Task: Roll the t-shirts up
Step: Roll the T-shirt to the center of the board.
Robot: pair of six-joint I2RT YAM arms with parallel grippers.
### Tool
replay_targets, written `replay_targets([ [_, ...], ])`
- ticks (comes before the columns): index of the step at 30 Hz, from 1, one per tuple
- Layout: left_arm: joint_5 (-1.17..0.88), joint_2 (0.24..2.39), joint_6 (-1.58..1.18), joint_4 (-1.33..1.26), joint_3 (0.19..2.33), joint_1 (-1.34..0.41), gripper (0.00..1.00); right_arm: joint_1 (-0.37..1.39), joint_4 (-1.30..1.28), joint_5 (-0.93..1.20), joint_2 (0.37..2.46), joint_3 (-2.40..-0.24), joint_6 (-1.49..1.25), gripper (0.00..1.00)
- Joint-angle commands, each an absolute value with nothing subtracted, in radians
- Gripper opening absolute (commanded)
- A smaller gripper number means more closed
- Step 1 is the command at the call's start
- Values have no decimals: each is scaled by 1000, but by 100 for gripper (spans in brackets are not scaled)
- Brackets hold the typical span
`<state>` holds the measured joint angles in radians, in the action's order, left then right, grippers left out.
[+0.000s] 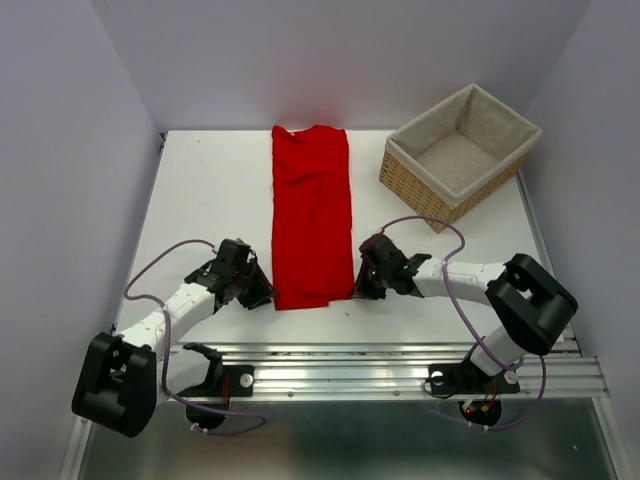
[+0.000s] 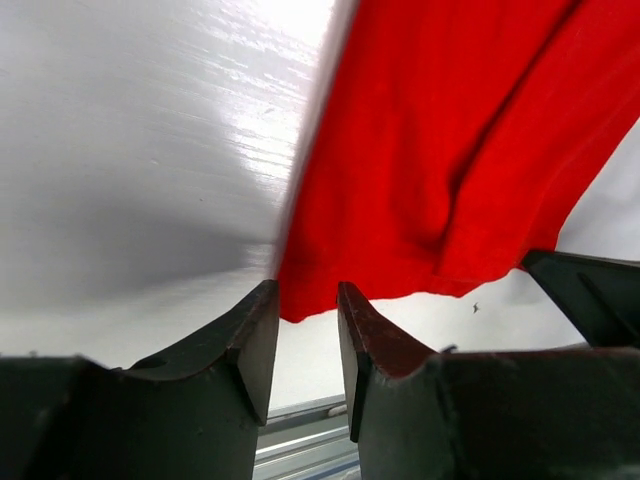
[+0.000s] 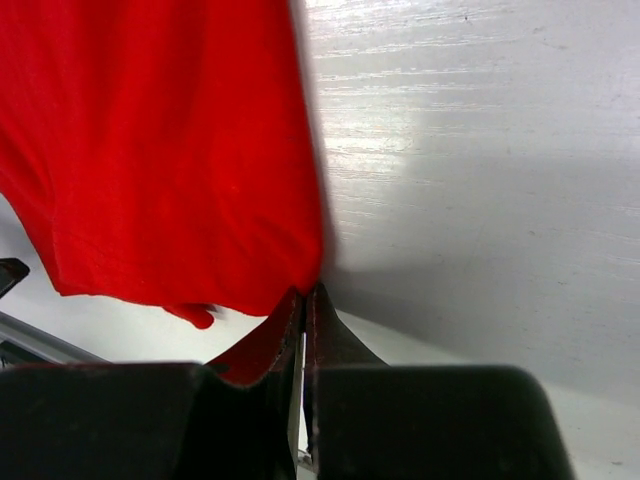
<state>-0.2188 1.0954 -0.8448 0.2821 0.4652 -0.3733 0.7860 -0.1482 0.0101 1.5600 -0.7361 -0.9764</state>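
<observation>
T-shirt (image 1: 311,215) corner pinched by right pincer (image 3: 304,295); left pincer (image 2: 307,305) straddles other.

Left arm (image 1: 180,305) and right arm (image 1: 460,275) both reach forward and low, forearms angled inward toward each other, wrists dipped. My left fingers (image 2: 250,350) stand parted with a narrow gap (nothing clamped). My right fingers (image 3: 335,350) are pressed together, tips pinching the t-shirt (image 3: 150,150) corner.

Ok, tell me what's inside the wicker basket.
The wicker basket shows only its pale cloth lining, with no items on the part of the floor that is visible. Its near wall hides a strip of the floor along that side.
</observation>
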Motion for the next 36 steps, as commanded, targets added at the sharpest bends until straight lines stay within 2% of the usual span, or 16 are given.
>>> replay_targets([
  [1,-136,1048,-897,321,451,-379,42,790,-158,-48,1537,-701,-985,1],
  [7,-189,1068,-897,269,410,-379,45,790,-156,-46,1525,-686,-985,1],
  [14,-242,1083,-904,216,385,-382,40,790,-158,-44,1519,-680,-991,1],
  [17,-271,1094,-905,192,379,-387,31,790,-158,-46,1514,-678,-992,1],
  [19,-288,1103,-907,176,374,-391,14,790,-164,-55,1505,-673,-996,1],
  [20,-288,1103,-907,175,376,-390,0,790,-169,-64,1502,-673,-996,6],
  [23,-279,1091,-905,184,380,-390,0,790,-181,-77,1485,-667,-997,20],
  [27,-272,1065,-907,195,385,-390,0,799,-195,-86,1459,-684,-976,28],
  [30,-272,1063,-908,196,385,-390,0,828,-267,-155,1457,-762,-945,34],
  [36,-256,1031,-917,216,388,-390,0,870,-353,-238,1493,-894,-899,35],
])
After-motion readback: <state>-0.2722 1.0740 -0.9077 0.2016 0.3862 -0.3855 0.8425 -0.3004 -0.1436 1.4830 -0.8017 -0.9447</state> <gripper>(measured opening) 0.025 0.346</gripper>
